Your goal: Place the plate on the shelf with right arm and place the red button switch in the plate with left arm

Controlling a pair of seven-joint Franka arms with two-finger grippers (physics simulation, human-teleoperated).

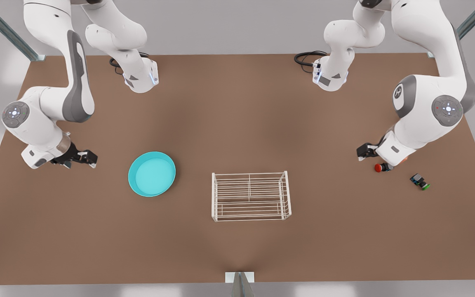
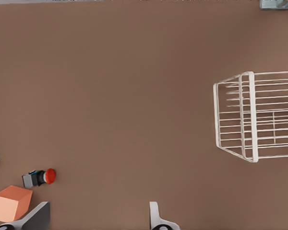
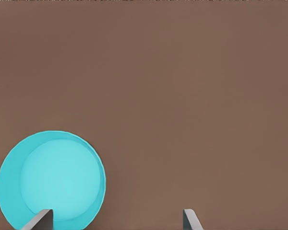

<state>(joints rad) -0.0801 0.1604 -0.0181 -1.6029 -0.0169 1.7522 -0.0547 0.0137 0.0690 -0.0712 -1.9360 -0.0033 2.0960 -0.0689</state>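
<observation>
Red button switch [image 1: 381, 167] beside left tool [image 1: 365, 151].

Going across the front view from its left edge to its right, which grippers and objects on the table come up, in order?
Right gripper → plate → shelf → left gripper → red button switch → green-capped switch.

One plate [image 1: 151, 173], one shelf [image 1: 250, 196], two switches: red button switch [image 1: 381, 167], green-capped switch [image 1: 420, 181]; one orange cube [image 2: 9, 203]
</observation>
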